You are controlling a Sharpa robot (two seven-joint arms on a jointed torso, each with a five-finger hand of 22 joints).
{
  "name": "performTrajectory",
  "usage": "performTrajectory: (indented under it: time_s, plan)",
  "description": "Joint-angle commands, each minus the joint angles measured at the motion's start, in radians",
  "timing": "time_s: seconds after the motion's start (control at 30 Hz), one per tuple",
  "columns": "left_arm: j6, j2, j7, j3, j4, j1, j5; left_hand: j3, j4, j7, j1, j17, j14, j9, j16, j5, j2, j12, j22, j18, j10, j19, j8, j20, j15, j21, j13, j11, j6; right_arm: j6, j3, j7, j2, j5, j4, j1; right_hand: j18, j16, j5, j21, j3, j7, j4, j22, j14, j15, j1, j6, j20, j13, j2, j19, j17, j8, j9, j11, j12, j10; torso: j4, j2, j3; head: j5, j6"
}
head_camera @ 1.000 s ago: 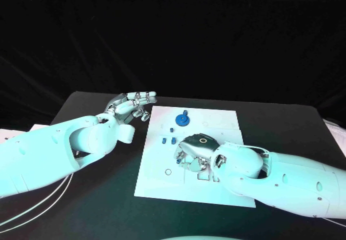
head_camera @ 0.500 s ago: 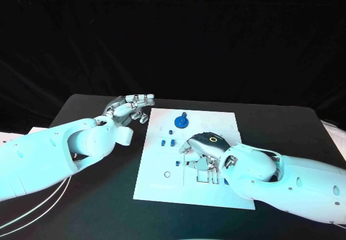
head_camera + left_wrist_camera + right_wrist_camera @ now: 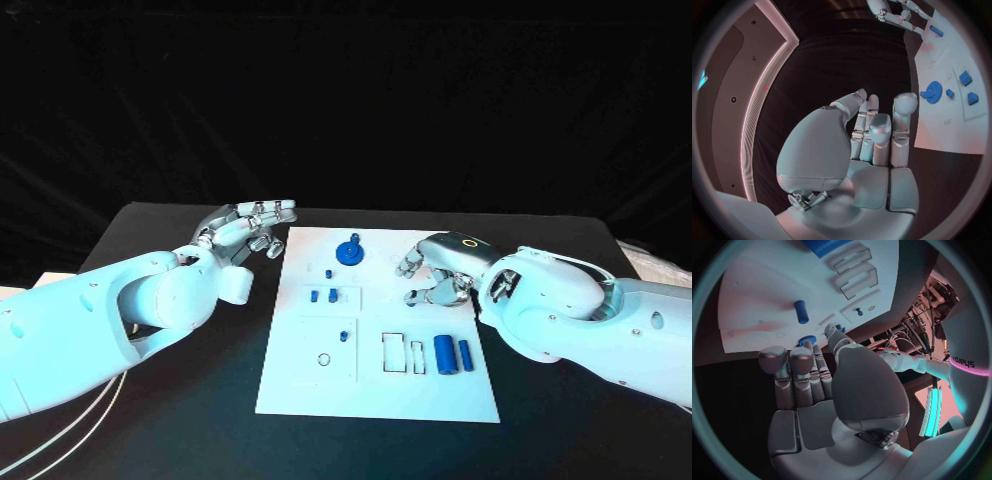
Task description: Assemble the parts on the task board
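The white task board (image 3: pixel 310 385) lies in the middle of the table. A blue round part (image 3: pixel 352 250) stands near its far edge, with small blue pieces (image 3: pixel 323 296) just nearer. Two blue cylinders (image 3: pixel 453 353) lie at the board's right side, beside outlined slots (image 3: pixel 402 352). My right hand (image 3: pixel 440 268) hovers over the board's far right part, fingers apart and holding nothing; the right wrist view shows its empty palm (image 3: pixel 811 405) and a blue cylinder (image 3: pixel 801 311) beyond the fingers. My left hand (image 3: pixel 248 225) is open off the board's far left corner, palm (image 3: pixel 873 145) empty.
The black table (image 3: pixel 173 400) surrounds the board on all sides. A pale object (image 3: pixel 36 282) lies at the table's left edge. The left wrist view shows the board (image 3: pixel 942 125), the blue round part (image 3: pixel 932 91) and my right hand (image 3: pixel 898 12) farther off.
My right hand has moved from above the board's middle slots to the far right, uncovering two blue cylinders. The left hand has barely moved. The camera has shifted.
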Motion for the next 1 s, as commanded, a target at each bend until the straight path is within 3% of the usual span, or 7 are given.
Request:
performTrajectory:
  time_s: [0.03, 0.17, 0.4, 0.63, 1.0]
  plan:
    - [0.024, 0.003, 0.002, 0.001, 0.004, 0.0, -0.003, -0.006, 0.0, 0.003, -0.007, -0.002, -0.004, -0.001, -0.005, -0.001, 0.001, 0.003, -0.001, 0.012, -0.005, -0.003, 0.002, 0.002, 0.0, -0.004, 0.002, 0.001, -0.004, 0.082, -0.001, -0.016, -0.004, -0.035, -0.012, 0.003, 0.015, -0.004, 0.006, -0.004, -0.006, -0.006, 0.0, -0.001, 0.002, -0.007, 0.003, 0.001, -0.002, -0.001, -0.004, -0.005, -0.003, 0.003, -0.001, -0.001, -0.002, -0.006, 0.0024, 0.001, 0.0012, -0.006, 0.004]
    - [0.025, 0.002, 0.003, 0.001, 0.003, 0.0, -0.003, -0.006, 0.0, 0.003, -0.007, -0.002, -0.004, -0.001, -0.005, -0.001, 0.001, 0.003, -0.001, 0.012, -0.005, -0.003, 0.002, 0.002, 0.0, -0.004, 0.002, 0.001, -0.004, 0.099, -0.001, -0.017, -0.004, -0.039, -0.022, 0.004, 0.014, -0.006, 0.007, -0.004, -0.008, -0.007, 0.0, -0.001, 0.002, -0.007, 0.006, 0.002, -0.002, 0.0, -0.002, -0.004, -0.005, 0.003, -0.001, -0.001, -0.001, -0.005, 0.0021, 0.0, 0.0004, -0.002, 0.004]
    - [0.025, 0.0, 0.003, 0.001, 0.001, 0.0, -0.003, -0.006, 0.0, 0.003, -0.007, -0.002, -0.004, -0.001, -0.005, -0.001, 0.001, 0.003, -0.001, 0.012, -0.005, -0.003, 0.002, 0.002, 0.0, -0.004, 0.002, 0.001, -0.004, 0.142, -0.004, -0.011, 0.009, -0.016, -0.039, 0.0, 0.014, -0.009, 0.009, -0.004, -0.01, -0.008, 0.001, -0.001, 0.002, -0.009, 0.019, 0.009, -0.003, 0.002, 0.015, -0.002, -0.011, 0.004, 0.0, -0.003, 0.013, 0.011, 0.0013, 0.001, 0.0003, 0.002, -0.005]
    - [0.025, -0.001, 0.003, 0.001, 0.001, 0.0, -0.003, -0.006, 0.0, 0.003, -0.007, -0.002, -0.004, -0.001, -0.005, -0.001, 0.001, 0.003, -0.001, 0.012, -0.005, -0.003, 0.002, 0.002, 0.0, -0.004, 0.002, 0.001, -0.004, 0.16, -0.006, -0.018, 0.025, -0.04, -0.056, -0.005, 0.013, -0.011, -0.006, -0.001, 0.019, -0.01, -0.01, 0.005, 0.003, -0.012, 0.055, 0.026, -0.006, -0.001, 0.049, 0.004, -0.018, 0.007, 0.001, -0.005, 0.024, 0.031, 0.0023, 0.001, -0.0006, 0.0, -0.008]
    - [0.026, -0.002, 0.002, 0.001, 0.0, 0.0, -0.003, -0.008, -0.001, 0.002, -0.006, 0.0, -0.003, -0.001, -0.003, -0.001, 0.001, 0.005, -0.001, 0.012, -0.006, -0.002, 0.003, 0.003, 0.0, -0.003, 0.002, 0.001, -0.005, 0.171, -0.006, -0.021, 0.042, -0.063, -0.069, -0.012, 0.008, 0.008, -0.011, 0.017, 0.071, -0.021, -0.014, 0.033, 0.009, -0.023, 0.07, 0.089, -0.014, -0.001, 0.07, 0.023, -0.003, 0.023, 0.01, -0.019, 0.031, 0.087, 0.001, 0.0, 0.0003, 0.001, -0.009]
